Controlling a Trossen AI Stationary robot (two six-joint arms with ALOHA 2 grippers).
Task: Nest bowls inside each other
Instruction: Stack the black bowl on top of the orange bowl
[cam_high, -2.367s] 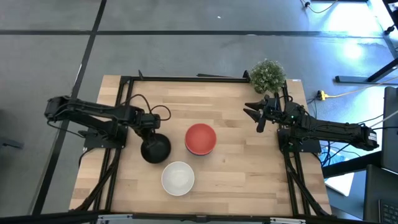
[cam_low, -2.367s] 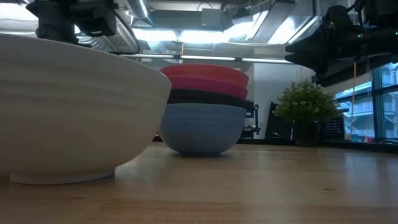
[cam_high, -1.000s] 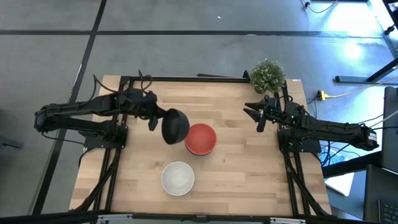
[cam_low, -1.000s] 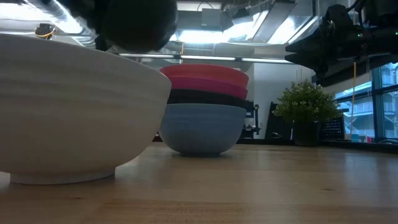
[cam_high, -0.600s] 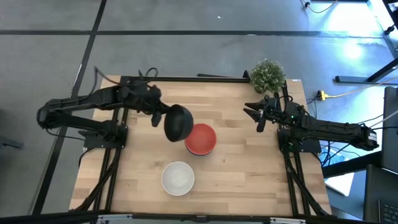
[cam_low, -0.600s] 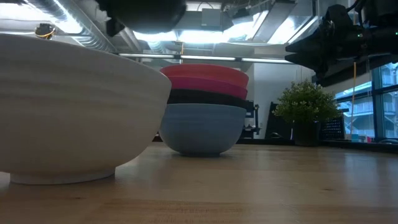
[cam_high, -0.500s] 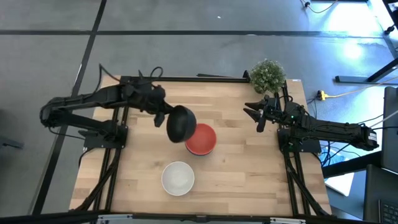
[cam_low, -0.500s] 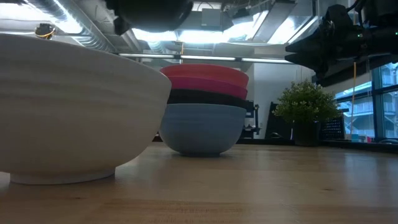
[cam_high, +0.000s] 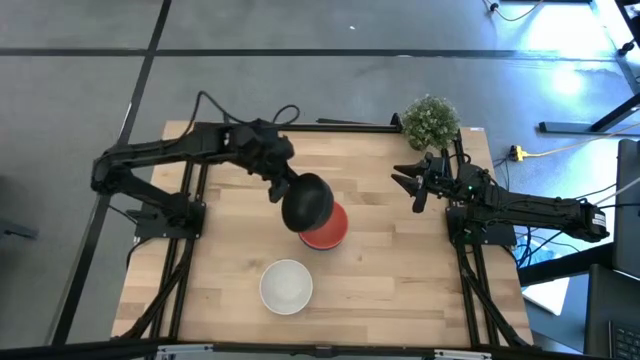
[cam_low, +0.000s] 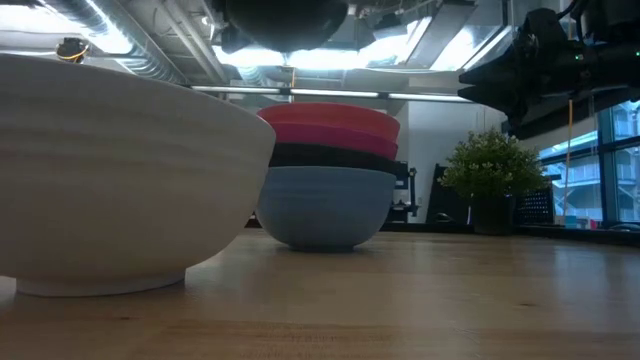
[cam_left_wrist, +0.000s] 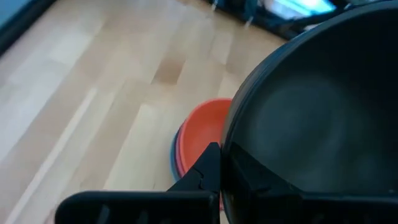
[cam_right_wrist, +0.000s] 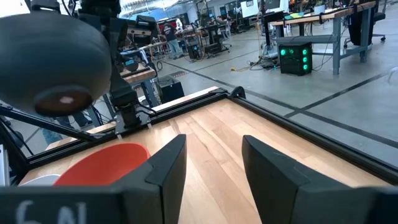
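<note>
Left gripper (cam_high: 281, 186) has the black bowl (cam_high: 307, 201) pinched by its rim, one finger inside and one outside as the left wrist view shows it, and carries it in the air above the back-left edge of the stack. That stack sits mid-table: red bowl (cam_high: 325, 228) on top, then a magenta-pink bowl (cam_low: 330, 135), a second black bowl (cam_low: 330, 156) and a blue bowl (cam_low: 325, 205) at the bottom. Off to the front, the white bowl (cam_high: 286, 286) waits alone on the wooden table (cam_high: 400, 280).

Now the risk, as I read it: the carried bowl hangs off-centre, covering only part of the red one. Let go from here and it would likely catch the red rim, tip and roll off. A rim pinch is a thin hold too; any swing could twist the bowl in the fingers. Coming down crooked might shove the whole stack sideways.

Right gripper (cam_high: 414, 185) waits with fingers spread, holding nothing, by the potted plant (cam_high: 431, 120).
</note>
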